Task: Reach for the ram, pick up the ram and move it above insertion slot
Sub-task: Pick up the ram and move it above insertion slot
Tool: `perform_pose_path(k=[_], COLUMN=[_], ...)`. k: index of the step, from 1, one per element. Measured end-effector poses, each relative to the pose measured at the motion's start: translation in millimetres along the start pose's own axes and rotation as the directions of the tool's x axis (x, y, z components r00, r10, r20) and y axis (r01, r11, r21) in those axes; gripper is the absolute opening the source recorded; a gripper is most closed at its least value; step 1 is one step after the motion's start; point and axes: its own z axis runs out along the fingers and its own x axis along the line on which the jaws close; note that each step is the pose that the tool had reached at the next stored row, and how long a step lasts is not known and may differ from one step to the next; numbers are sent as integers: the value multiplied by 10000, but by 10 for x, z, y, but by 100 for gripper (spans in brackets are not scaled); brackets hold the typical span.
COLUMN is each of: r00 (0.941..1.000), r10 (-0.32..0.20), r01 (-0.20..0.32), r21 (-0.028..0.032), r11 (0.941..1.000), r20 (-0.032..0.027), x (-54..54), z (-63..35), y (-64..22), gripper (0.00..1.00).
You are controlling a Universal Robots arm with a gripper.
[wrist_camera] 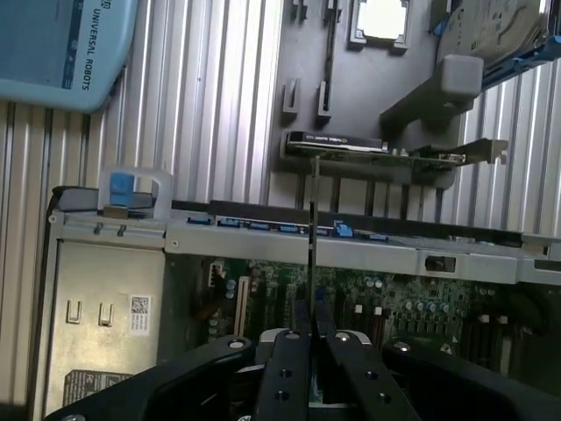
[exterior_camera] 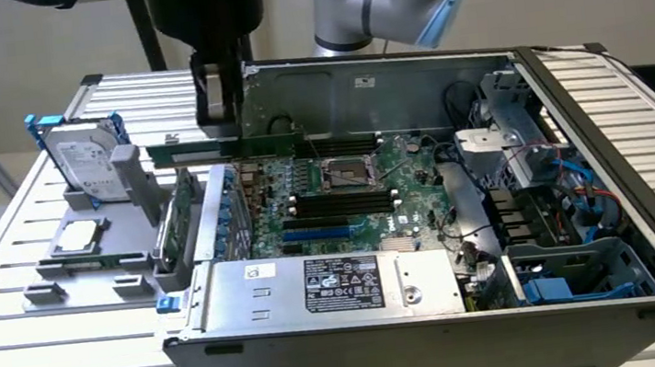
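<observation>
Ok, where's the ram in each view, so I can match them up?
Exterior view: the ram is held level by the gripper, over the case wall.
Wrist view: the ram is edge-on, a thin line clamped in the gripper.
Shared landmark: the silver power supply.

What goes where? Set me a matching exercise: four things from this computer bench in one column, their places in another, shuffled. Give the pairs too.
Things:
1. ram
2. hard drive
3. power supply
4. memory slots

Places:
A. upright in the grey holder outside the case
B. on the motherboard, mid-case
C. clamped in the gripper, in the air
D. along the case's near wall, label up

Pairs: 1-C, 2-A, 3-D, 4-B
</observation>
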Motion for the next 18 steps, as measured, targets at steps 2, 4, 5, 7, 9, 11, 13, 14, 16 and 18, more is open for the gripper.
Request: perform_pose_path(k=[2,4,5,7,9,11,13,14,16,18], r00=[10000,10000,10000,10000,10000,10000,10000,10000,10000,10000], r10=[-1,0,0,-1,0,-1,-1,-1,-1,-1], r01=[1,0,0,1,0,1,1,1,1,1], r21=[0,0,-1,-1,0,0,0,0,0,0], r11=[10000,10000,10000,10000,10000,10000,10000,10000,10000,10000], r20=[0,0,0,-1,0,-1,0,0,0,-1], x=[-7,-18,-26,-50,-89,-137,-186,-211,-264,-318], z=[-5,-9,-11,-13,-12,-8,-4,-1,3,8], y=[-91,-184,-230,-313,-384,-453,-518,-549,-610,-671], gripper=[13,13,13,13,13,13,13,13,13,13])
